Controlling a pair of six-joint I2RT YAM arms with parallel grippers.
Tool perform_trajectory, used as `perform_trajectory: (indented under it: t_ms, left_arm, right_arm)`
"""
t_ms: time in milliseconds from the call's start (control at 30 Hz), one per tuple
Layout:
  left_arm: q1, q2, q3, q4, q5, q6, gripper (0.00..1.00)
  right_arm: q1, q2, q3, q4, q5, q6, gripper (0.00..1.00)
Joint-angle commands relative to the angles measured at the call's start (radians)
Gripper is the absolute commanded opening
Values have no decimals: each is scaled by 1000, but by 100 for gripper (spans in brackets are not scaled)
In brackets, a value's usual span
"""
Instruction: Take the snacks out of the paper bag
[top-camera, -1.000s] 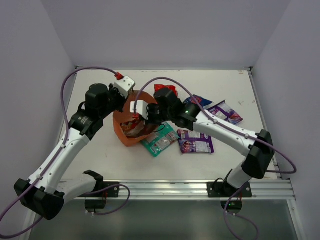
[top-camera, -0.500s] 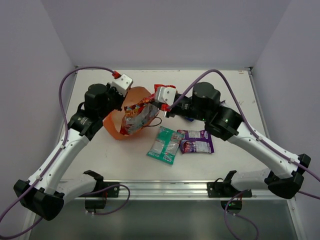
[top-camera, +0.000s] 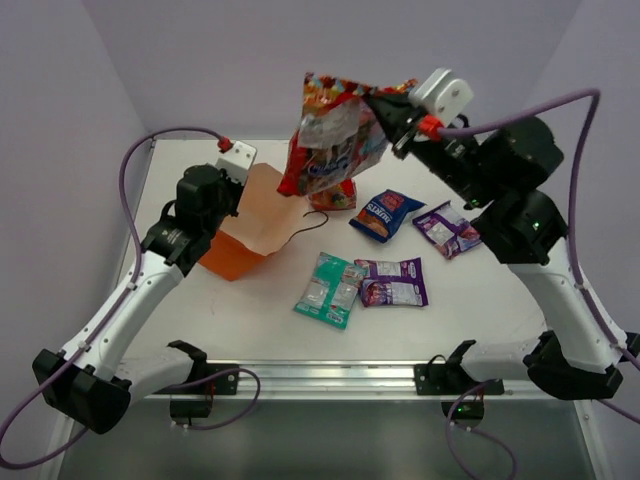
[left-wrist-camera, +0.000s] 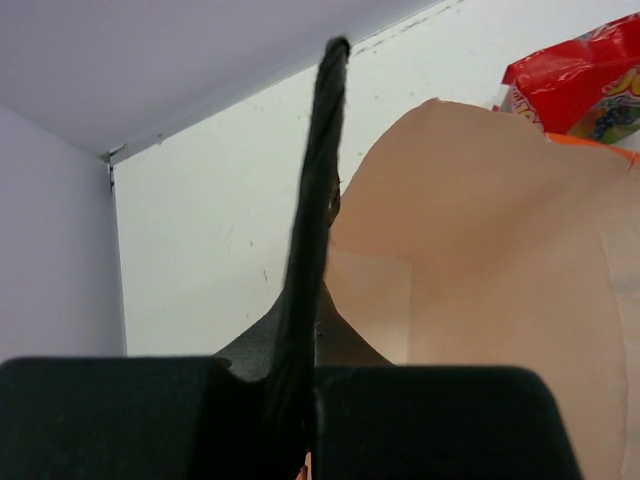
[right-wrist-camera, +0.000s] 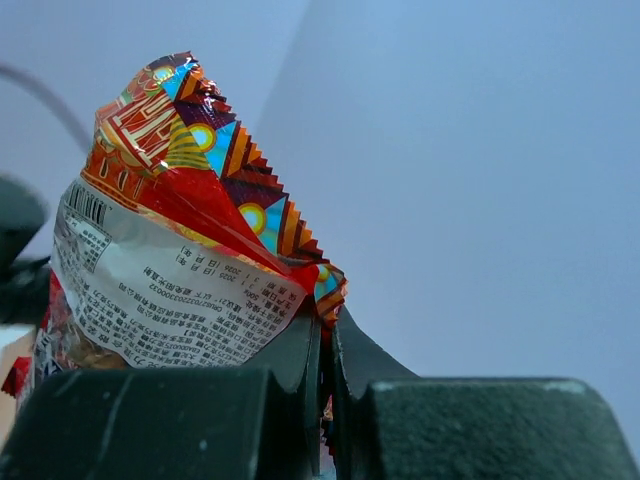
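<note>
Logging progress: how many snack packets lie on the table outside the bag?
5: teal packet and purple packet in front, blue-and-red packet, second purple packet right, small red packet partly behind the large red packet held by the right claw. More may hide in the paper bag.

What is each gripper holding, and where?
Right gripper: large red snack packet, by its crimped end. Left gripper: orange paper bag, by its rim.

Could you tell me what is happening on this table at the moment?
The right tool grips a large red glossy snack packet by its crimped edge, high above the white table. The left tool pinches the rim of the orange paper bag. Beside the bag lie a teal packet, two purple packets, a blue-and-red packet and a small red packet.
</note>
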Motion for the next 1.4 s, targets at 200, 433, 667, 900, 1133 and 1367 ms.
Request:
perform_trajectory:
  t_ms: [200, 433, 667, 900, 1133, 1367]
  left_arm:
    - [43, 43, 51, -24, -171, -138, 0]
    - [150, 50, 65, -56, -106, -306, 0]
    - [253, 69, 57, -35, 6, -424, 0]
    - [266, 81, 70, -12, 44, -455, 0]
    - [270, 77, 71, 5, 66, -472, 0]
    - [279, 66, 45, 34, 58, -482, 0]
  right_arm:
    - [-319, 150, 155, 156, 170, 82, 0]
    - [-464, 371, 126, 215, 270, 206, 0]
    - [-559, 598, 115, 204, 261, 339, 0]
    - [-626, 655, 22, 155, 66, 528, 0]
    - [-766, 643, -80, 141, 40, 766, 0]
    - [-887, 658, -75, 51, 168, 840, 55]
